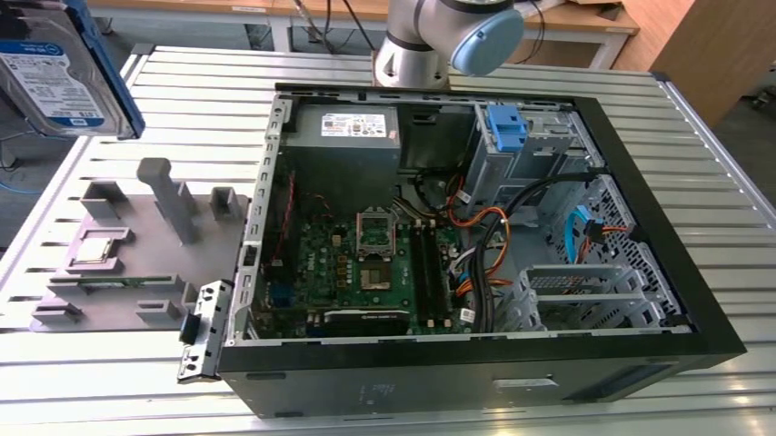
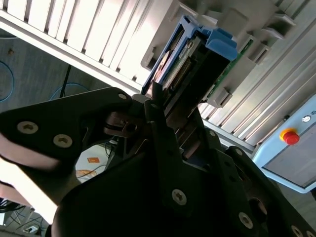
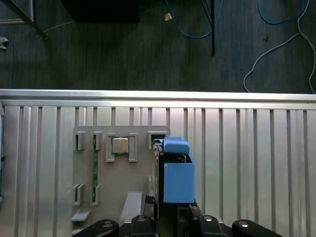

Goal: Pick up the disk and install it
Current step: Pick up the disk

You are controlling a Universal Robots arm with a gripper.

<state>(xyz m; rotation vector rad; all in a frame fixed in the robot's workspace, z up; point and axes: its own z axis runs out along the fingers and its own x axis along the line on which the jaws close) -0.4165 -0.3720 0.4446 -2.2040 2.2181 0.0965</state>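
Observation:
The disk (image 1: 58, 74), a silver drive with a white-and-blue label in a bright blue frame, hangs high at the exterior view's upper left, above the grey holder plate (image 1: 127, 272). In the first wrist view the disk (image 3: 177, 173) stands on edge between my fingers, over the plate's slots. My gripper (image 3: 170, 211) is shut on the disk. The second wrist view shows the disk (image 2: 197, 59) end-on, its blue clip outermost, with my gripper (image 2: 165, 111) clamped around its near end.
The open computer case (image 1: 679, 300) lies on the slatted metal table, with a blue bracket (image 1: 507, 127) in its drive bay and a motherboard (image 1: 363, 272) inside. A small square chip (image 3: 120, 145) sits in the holder plate. The arm's base (image 1: 431, 41) stands behind the case.

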